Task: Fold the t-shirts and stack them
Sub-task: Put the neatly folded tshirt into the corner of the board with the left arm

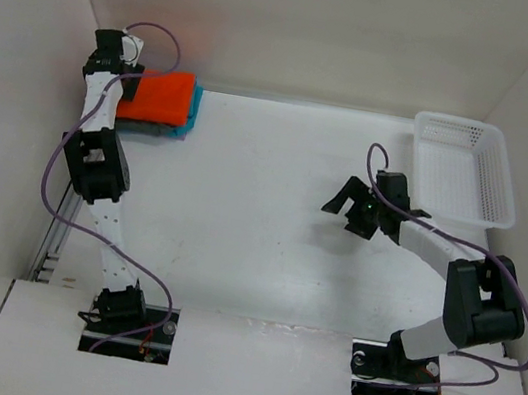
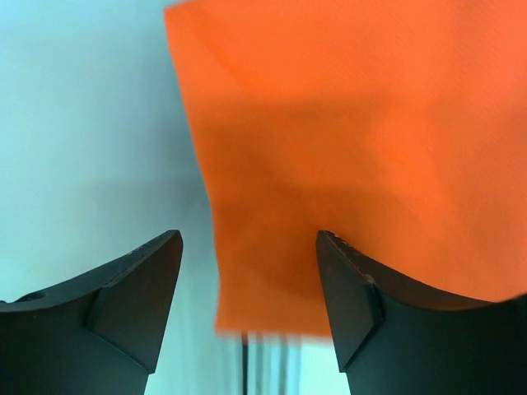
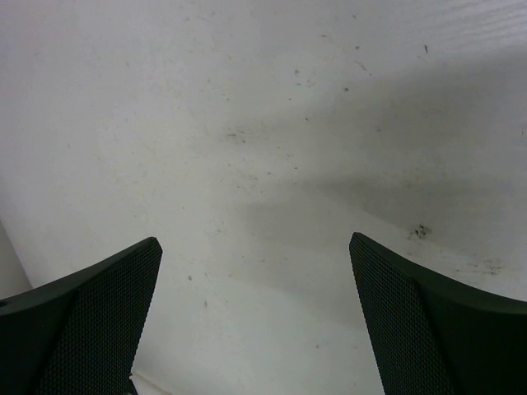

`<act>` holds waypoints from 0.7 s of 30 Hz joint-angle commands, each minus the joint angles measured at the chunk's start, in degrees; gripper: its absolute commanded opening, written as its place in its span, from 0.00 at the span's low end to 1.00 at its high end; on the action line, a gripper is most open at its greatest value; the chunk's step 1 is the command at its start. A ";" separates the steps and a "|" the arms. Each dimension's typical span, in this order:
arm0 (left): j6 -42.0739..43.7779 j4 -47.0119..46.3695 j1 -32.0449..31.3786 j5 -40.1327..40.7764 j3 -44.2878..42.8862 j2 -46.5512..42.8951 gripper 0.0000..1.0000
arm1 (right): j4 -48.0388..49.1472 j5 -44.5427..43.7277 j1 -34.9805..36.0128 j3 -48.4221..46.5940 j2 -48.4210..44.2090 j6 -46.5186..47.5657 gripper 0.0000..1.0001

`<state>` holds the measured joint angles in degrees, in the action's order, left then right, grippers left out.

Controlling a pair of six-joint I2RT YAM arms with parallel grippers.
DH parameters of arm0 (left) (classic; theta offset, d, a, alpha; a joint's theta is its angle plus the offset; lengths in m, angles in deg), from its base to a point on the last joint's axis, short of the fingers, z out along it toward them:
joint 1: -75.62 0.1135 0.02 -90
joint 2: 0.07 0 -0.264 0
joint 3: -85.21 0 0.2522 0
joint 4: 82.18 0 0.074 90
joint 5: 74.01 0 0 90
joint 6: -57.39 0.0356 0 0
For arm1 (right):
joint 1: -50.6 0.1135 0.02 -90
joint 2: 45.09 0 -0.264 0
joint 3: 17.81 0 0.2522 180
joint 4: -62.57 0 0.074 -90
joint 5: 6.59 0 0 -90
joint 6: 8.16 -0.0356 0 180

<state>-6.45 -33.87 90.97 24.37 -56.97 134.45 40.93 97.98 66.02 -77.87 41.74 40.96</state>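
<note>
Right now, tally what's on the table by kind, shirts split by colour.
Orange shirt: 1
Teal shirt: 1
Basket: 1
Total: 3 in view. The shirts are stacked, orange on top. A dark strip under them may be another shirt, but I can't tell.

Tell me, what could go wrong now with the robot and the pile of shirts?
1. The left gripper hangs open right at the edge of the orange shirt. Pulling away could snag the cloth and undo the fold.
2. The orange shirt lies on the teal shirt at the far left corner of the table, so a nudge might skew the pile or slide it off.
</note>
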 commanded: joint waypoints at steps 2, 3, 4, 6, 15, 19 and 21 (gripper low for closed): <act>-3.12 -1.77 -4.31 -3.54 9.30 -17.07 0.66 | -1.08 -2.52 0.62 -4.14 -1.48 3.09 1.00; -4.08 -1.33 -5.28 -5.20 12.46 -19.79 0.66 | -2.04 -3.22 0.62 -4.67 -2.18 3.87 1.00; -4.79 -0.71 -6.25 -7.13 15.62 -22.43 0.66 | -3.18 -4.19 0.62 -5.11 -2.97 4.75 1.00; -5.58 0.69 -8.44 -12.92 22.57 -28.14 0.67 | -5.91 -6.47 0.62 -5.90 -4.73 6.77 1.00; -8.39 4.13 -18.46 -29.91 50.43 -42.14 0.71 | -14.97 -13.59 -0.52 -3.98 -10.79 12.67 1.00; -10.86 1.06 -20.06 -31.14 58.18 -45.91 0.71 | -16.03 -16.50 -0.79 -1.60 -14.05 13.37 1.00; -11.12 0.00 -19.09 -32.02 59.95 -47.59 0.71 | -16.11 -16.50 -1.57 -0.72 -15.10 13.37 1.00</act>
<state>-15.31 -30.81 70.56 -3.78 1.87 91.94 26.35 84.52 65.43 -79.75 29.04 52.50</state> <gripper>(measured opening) 0.709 0.998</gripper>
